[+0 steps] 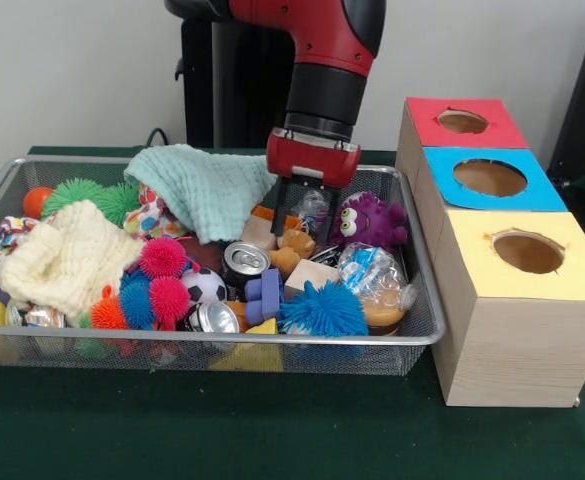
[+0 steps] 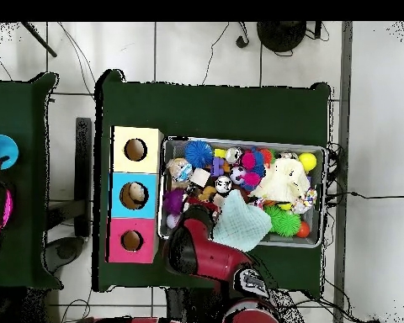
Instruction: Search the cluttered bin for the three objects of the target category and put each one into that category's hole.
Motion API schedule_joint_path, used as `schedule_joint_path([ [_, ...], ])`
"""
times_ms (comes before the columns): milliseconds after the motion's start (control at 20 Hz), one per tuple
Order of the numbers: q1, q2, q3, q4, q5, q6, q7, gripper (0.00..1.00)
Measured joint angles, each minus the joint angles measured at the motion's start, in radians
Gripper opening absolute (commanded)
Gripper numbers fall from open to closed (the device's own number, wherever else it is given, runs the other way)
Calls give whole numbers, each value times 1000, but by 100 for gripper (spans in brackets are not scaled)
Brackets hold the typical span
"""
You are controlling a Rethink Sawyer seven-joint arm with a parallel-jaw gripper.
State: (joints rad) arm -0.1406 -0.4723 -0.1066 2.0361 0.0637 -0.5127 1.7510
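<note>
The wire mesh bin (image 1: pixel 202 340) holds a heap of toys, and it also shows in the overhead view (image 2: pixel 239 141). My gripper (image 1: pixel 302 224) hangs inside it, open, just above the tan-brown plush (image 1: pixel 293 247). The purple plush with big eyes (image 1: pixel 368 222) sits right beside it against the bin's wall, and also shows in the overhead view (image 2: pixel 172 202). I cannot make out the orange tiger. The red-surrounded hole (image 1: pixel 462 121) is on the farthest box; in the overhead view (image 2: pixel 131 240) it lies next to my arm (image 2: pixel 207 252), which hides the gripper there.
A mint cloth (image 1: pixel 207 185) and a cream cloth (image 1: pixel 67 258) cover parts of the heap. Spiky balls (image 1: pixel 322 310), cans (image 1: pixel 242 260), a small soccer ball (image 1: pixel 204 286) and wooden blocks crowd the gripper. The blue hole (image 1: pixel 489 177) and the yellow hole (image 1: pixel 528 252) are nearer.
</note>
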Motion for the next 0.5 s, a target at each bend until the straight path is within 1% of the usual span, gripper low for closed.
schedule_joint_path([
  [500, 9, 4, 5, 0, -2, 0, 1, 100],
])
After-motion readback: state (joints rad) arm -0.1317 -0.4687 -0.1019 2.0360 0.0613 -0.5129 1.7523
